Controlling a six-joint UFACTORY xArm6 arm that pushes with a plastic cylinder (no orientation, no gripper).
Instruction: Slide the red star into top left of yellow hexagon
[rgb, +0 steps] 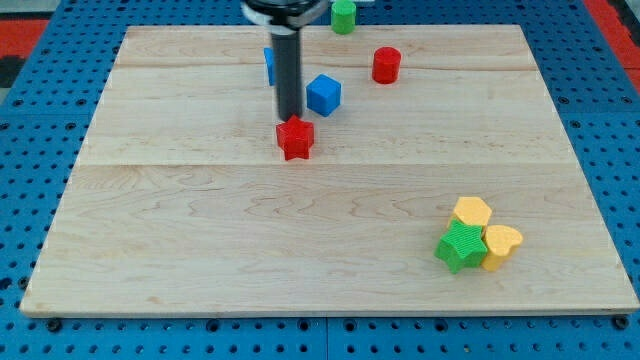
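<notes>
The red star (295, 138) lies on the wooden board (200, 230) a little left of centre, in the upper half. My tip (290, 118) sits right at the star's top edge, touching or nearly touching it. The yellow hexagon (472, 212) is far off at the view's lower right, bunched with a green star (460, 246) and a yellow heart (501, 245).
A blue cube (323, 94) stands just to the upper right of the red star. Another blue block (269, 64) is partly hidden behind the rod. A red cylinder (386, 65) and a green cylinder (343, 16) are near the top edge.
</notes>
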